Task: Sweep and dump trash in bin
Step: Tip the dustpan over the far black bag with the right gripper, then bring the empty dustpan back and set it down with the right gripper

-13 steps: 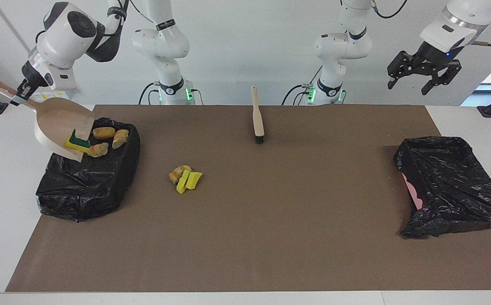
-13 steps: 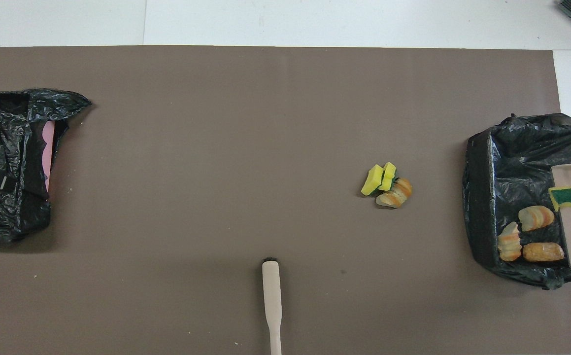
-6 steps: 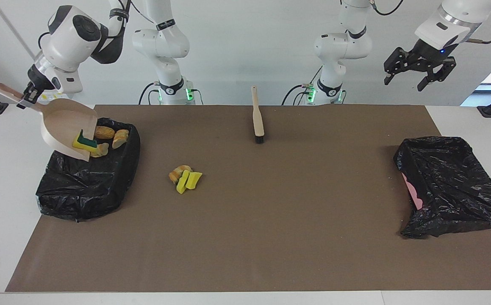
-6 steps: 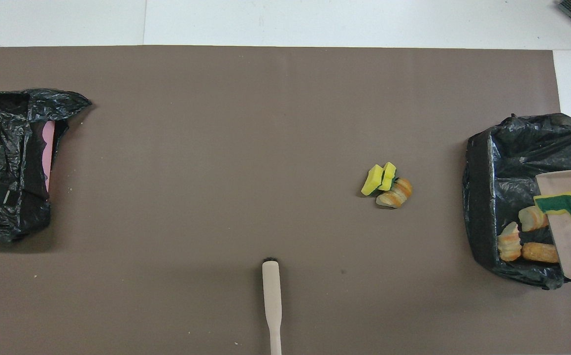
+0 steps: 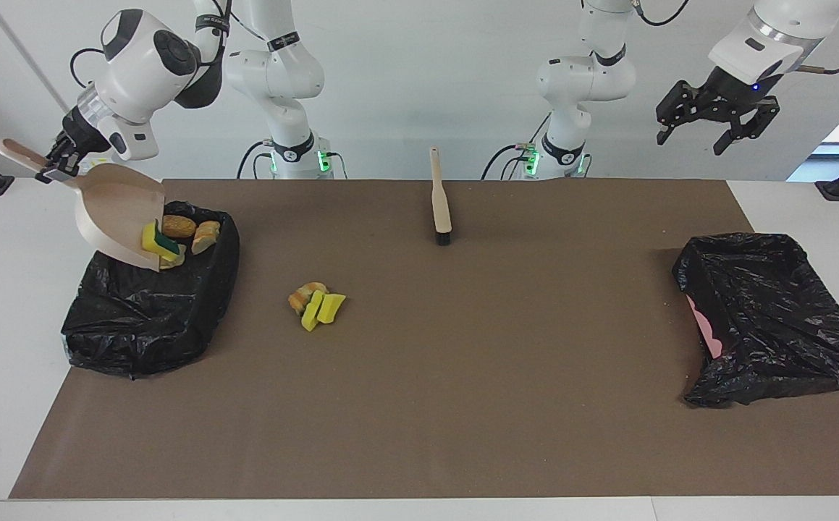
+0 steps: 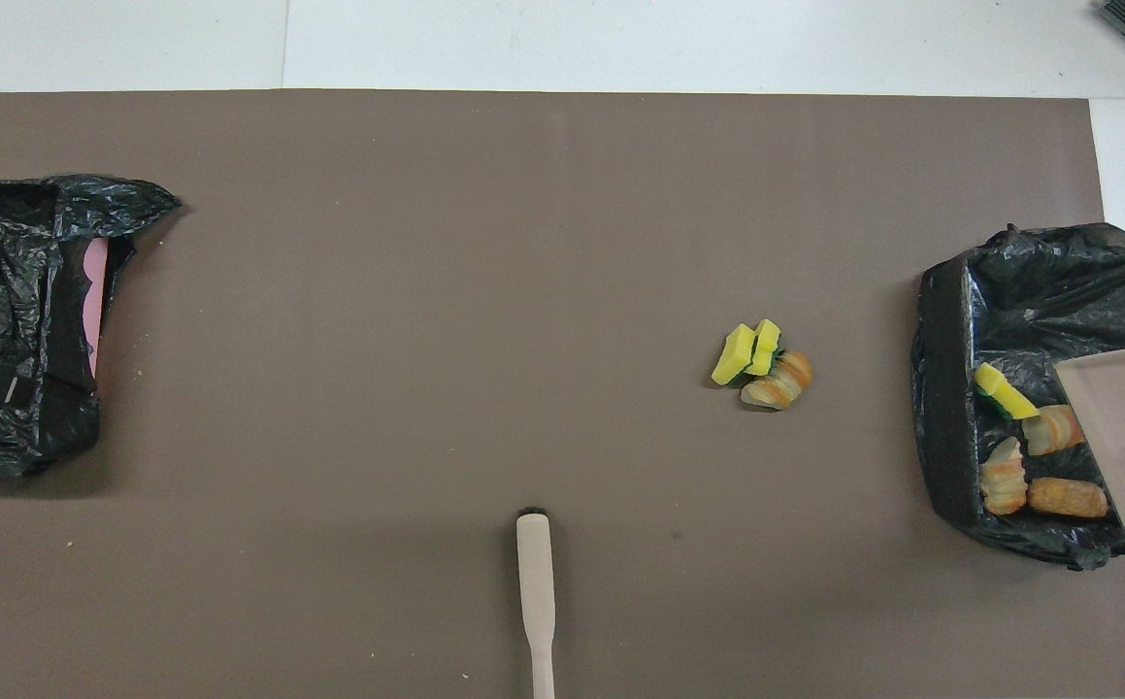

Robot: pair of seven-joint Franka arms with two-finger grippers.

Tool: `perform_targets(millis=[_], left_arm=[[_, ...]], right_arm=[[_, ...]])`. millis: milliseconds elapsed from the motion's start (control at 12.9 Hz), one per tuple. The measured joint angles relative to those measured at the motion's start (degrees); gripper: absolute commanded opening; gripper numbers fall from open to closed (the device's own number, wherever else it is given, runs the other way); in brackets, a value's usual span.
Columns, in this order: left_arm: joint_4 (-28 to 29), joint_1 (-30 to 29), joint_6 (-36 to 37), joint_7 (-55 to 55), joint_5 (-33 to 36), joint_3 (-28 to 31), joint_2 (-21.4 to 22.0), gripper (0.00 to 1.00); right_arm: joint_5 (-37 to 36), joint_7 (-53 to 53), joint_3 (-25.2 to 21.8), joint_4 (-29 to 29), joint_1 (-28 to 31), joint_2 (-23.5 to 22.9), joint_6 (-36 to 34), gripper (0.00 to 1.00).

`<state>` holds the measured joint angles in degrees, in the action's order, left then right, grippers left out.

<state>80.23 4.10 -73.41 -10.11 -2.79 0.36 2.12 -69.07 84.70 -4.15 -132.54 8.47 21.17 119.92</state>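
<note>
My right gripper (image 5: 57, 165) is shut on the handle of the beige dustpan (image 5: 119, 213), which tilts steeply over the black-lined bin (image 5: 151, 311) at the right arm's end of the table. A yellow-and-green sponge piece (image 5: 161, 242) (image 6: 1004, 396) sits at the pan's lower lip, on the trash in the bin. Bread-like lumps (image 6: 1067, 497) lie in the bin beside it. A small pile of trash (image 5: 315, 304) (image 6: 764, 364), yellow sponge wedges and an orange lump, lies on the brown mat. My left gripper (image 5: 688, 145) hangs open and empty, high over the left arm's end.
The beige brush (image 5: 439, 199) (image 6: 536, 602) lies on the mat near the robots, bristles pointing away from them. A second black-bagged bin (image 5: 774, 318) (image 6: 9, 320), with pink showing at its side, stands at the left arm's end. The brown mat (image 5: 462, 405) covers most of the table.
The right arm tipped the dustpan steeper and the yellow-and-green sponge piece slid down to the pan's lip, into the bin. The left gripper shifted a little, then held still.
</note>
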Motion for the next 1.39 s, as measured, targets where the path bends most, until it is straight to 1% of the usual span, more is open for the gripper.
perform_targets(millis=[77,232,310,465,620,697,929,1162,1394], left_arm=[[0.1,0.0,0.0,0.0,0.2,0.0,0.0,1.0],[0.5,0.0,-0.1,0.0,0.6,-0.1,0.2,1.0],[0.7,0.0,-0.2,0.0,0.9,-0.2,0.4,1.0],[1.5,0.0,-1.2,0.0,1.9,-0.3,0.8,1.0],[2.1,0.0,-1.3,0.0,2.1,-0.5,1.2,1.0],[2.3,0.0,-1.3,0.0,2.1,-0.6,1.3,1.0],[2.5,0.0,-1.4,0.0,2.1,-0.7,1.6,1.0],[2.6,0.0,-1.6,0.0,2.1,-0.7,1.7,1.0],[2.6,0.0,-1.8,0.0,2.1,-0.7,1.7,1.0]], right_arm=[[0.0,0.0,0.2,0.2,-0.1,0.3,-1.1,0.0],[1.0,0.1,0.5,1.3,-0.3,2.6,-2.9,0.0],[3.6,0.6,0.5,2.3,-0.4,3.9,-4.6,0.0],[12.4,1.9,0.6,5.3,-0.8,5.8,-9.1,0.0],[20.1,1.4,1.8,7.9,-1.2,6.2,-12.2,0.0],[23.0,-0.6,2.7,8.4,-1.3,6.2,-13.4,0.0],[32.6,-11.7,6.7,8.8,-1.4,5.8,-17.2,0.0],[43.1,-28.5,11.9,11.2,-1.5,5.0,-22.1,0.0],[49.3,-43.4,17.4,15.1,-1.6,1.7,-24.9,0.0]])
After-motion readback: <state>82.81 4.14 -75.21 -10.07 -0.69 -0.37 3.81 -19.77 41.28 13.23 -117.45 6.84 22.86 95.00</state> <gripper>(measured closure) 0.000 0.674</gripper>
